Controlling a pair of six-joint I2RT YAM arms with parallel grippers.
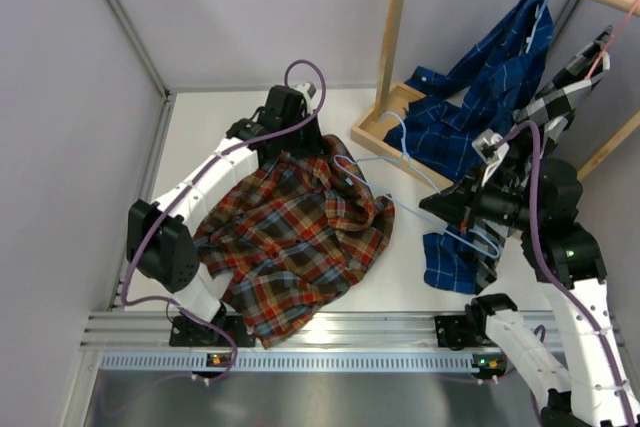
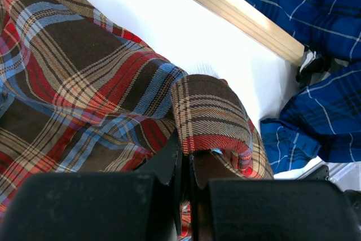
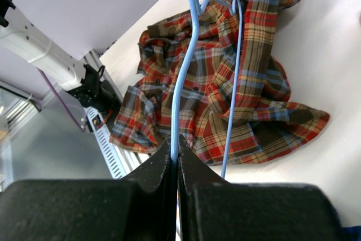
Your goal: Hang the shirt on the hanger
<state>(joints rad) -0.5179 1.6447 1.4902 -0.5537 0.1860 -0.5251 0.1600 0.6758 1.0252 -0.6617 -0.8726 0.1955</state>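
The plaid shirt (image 1: 290, 247) lies crumpled on the white table, left of centre. My left gripper (image 1: 300, 145) is at its far edge, shut on a fold of the shirt's cloth (image 2: 208, 117); in the left wrist view the left gripper (image 2: 189, 162) has its jaws closed with plaid cloth between them. My right gripper (image 1: 452, 209) is shut on the light-blue wire hanger (image 1: 400, 187), held above the table to the right of the shirt. In the right wrist view the right gripper (image 3: 175, 150) pinches the hanger (image 3: 186, 71), whose far end reaches over the shirt (image 3: 225, 105) near the left gripper.
A wooden rack (image 1: 393, 27) stands at the back right, its base frame (image 1: 372, 132) on the table. A dark blue check shirt (image 1: 480, 97) hangs from it down to the table. A black-and-white check shirt (image 1: 560, 97) hangs further right. An aluminium rail (image 1: 330, 327) runs along the near edge.
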